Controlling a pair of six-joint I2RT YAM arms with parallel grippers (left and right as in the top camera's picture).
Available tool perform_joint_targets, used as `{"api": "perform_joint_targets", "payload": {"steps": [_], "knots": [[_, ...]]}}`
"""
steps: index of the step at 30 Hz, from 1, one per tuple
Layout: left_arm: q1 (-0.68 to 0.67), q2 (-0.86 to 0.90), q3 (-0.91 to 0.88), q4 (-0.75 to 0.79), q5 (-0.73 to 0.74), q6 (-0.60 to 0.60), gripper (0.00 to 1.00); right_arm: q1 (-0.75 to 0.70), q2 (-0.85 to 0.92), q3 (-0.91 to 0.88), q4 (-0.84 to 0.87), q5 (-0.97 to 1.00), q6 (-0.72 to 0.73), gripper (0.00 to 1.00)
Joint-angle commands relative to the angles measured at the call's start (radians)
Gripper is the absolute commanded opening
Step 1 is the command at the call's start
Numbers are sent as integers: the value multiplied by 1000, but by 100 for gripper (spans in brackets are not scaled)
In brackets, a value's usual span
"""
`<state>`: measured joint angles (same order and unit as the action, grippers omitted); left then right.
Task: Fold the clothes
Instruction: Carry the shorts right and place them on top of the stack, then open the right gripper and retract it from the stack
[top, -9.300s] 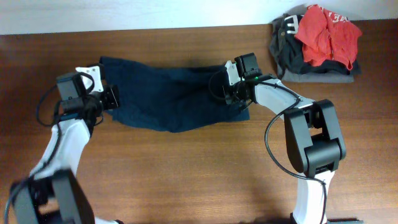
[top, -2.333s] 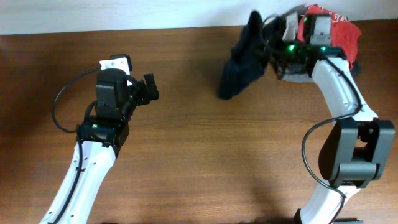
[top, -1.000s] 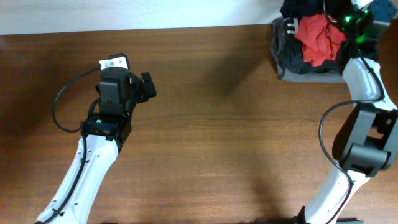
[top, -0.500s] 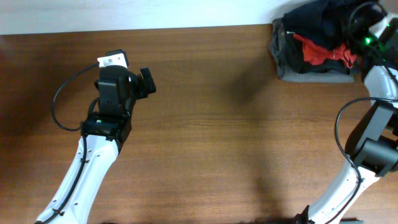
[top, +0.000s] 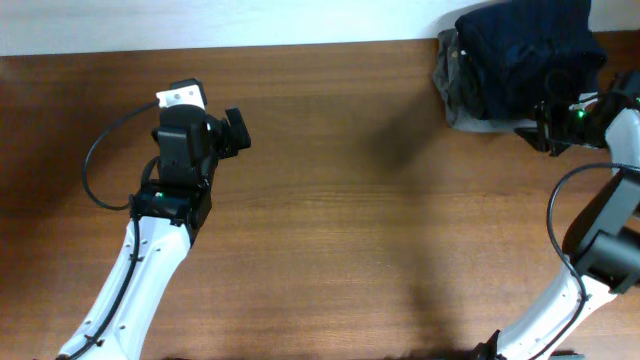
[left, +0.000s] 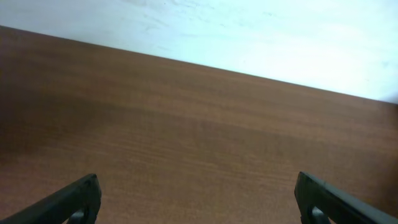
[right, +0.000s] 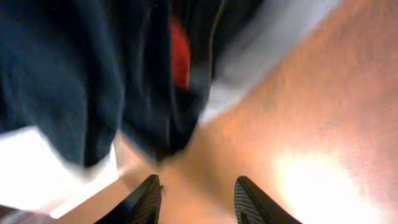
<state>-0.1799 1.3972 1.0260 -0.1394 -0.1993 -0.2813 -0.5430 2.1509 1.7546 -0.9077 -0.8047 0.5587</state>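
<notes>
The navy-blue clothes (top: 525, 55) lie in a bunched heap on top of the garment pile at the table's far right corner. My right gripper (top: 546, 125) sits just in front of that pile, open, with nothing between its fingers. In the right wrist view the gripper (right: 200, 202) is over bare wood, with the blurred navy clothes (right: 62, 74) above it. My left gripper (top: 240, 133) hovers wide open over bare table at the left, and its wrist view shows both fingertips (left: 74, 202) spread apart with only wood between them.
Dark grey folded garments (top: 455, 80) stick out under the navy heap at its left and front edges. A sliver of the red garment (right: 179, 56) shows between the folds in the right wrist view. The white wall (left: 249, 31) runs behind the table's far edge.
My right gripper has opened and let go of the navy clothes, which now cover the red garment on the pile. It has moved to the right, over to the pile. The left arm has risen and opened its gripper.
</notes>
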Motion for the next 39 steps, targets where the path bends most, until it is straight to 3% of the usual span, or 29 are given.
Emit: {"api": "perform_joint_targets", "payload": {"steps": [1, 4, 5, 6, 7, 9, 10, 11, 12, 14, 18, 23, 31, 39], "knots": [[6, 2, 7, -16, -7, -6, 99, -28, -130, 7, -77, -15, -159, 43], [6, 2, 7, -27, -7, -6, 99, -24, -197, 7, -145, -15, -337, 47], [6, 2, 7, -30, -7, -6, 99, -5, -236, 7, -135, 3, -486, 61], [6, 2, 7, -30, -7, -6, 99, 6, -249, 7, -118, 27, -534, 67], [6, 2, 7, -30, -7, -6, 99, 38, -272, 7, -48, 125, -609, 74], [6, 2, 7, -29, -7, -6, 99, 78, -277, 7, 75, 248, -615, 79], [6, 2, 7, -29, -7, -6, 99, 97, -274, 7, 138, 304, -616, 86], [6, 2, 7, -29, -7, -6, 99, 140, -261, 7, 287, 436, -615, 96], [6, 2, 7, -29, -7, -6, 99, 179, -240, 7, 430, 554, -615, 99], [6, 4, 7, -29, -8, -6, 99, 225, -196, 7, 628, 710, -615, 99], [6, 13, 7, -29, -7, -6, 99, 256, -84, 7, 910, 823, -606, 99], [6, 48, 7, -29, -8, -6, 99, 232, 77, 7, 1087, 881, -460, 99], [6, 158, 7, 21, -8, -6, 99, 193, 298, 7, 1034, 881, -385, 99], [6, 174, 7, 34, -37, -6, 99, 193, 230, 7, 992, 855, -393, 99]]}}
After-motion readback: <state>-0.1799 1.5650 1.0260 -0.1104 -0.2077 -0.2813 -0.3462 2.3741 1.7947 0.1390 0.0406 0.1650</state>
